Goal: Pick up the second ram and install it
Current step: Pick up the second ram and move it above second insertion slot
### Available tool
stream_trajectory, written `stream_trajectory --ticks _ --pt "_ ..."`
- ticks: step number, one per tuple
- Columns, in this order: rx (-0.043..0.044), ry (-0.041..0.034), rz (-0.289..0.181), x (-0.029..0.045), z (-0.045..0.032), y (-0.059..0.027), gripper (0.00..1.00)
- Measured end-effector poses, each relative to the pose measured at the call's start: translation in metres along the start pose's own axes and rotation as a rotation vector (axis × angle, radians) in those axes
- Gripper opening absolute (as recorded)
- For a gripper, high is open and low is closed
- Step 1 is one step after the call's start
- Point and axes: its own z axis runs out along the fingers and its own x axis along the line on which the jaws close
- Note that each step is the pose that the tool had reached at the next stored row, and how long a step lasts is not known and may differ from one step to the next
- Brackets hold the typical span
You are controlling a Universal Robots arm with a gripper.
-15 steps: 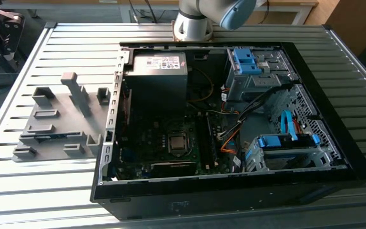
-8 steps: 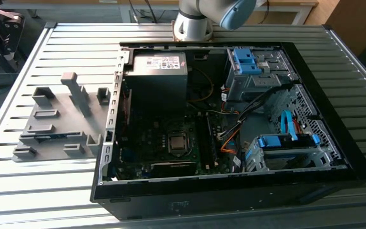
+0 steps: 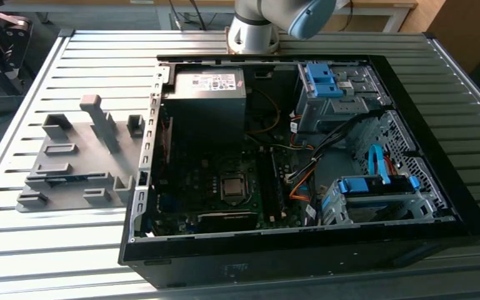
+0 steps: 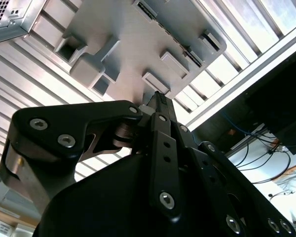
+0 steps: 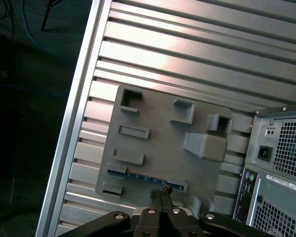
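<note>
The silver-grey arm (image 3: pixel 252 31) wears a light blue joint cap (image 3: pixel 311 15); the black end effector (image 4: pixel 158 98) carries silver screws (image 4: pixel 166 199).

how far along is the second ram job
Nothing looks done yet: the second ram lies in the grey slotted holder, outside the computer case. In hand: nothing. The gripper is shut and empty, poised over the holder near the ram. Left: both the pickup and the install.
</note>
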Motion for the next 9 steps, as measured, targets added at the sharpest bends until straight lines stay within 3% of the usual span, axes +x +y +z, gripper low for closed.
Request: stream_trajectory --ticks 9 --pt "-0.0001 0.0002 -0.004 0.0000 0.0000 0.0000 0.11"
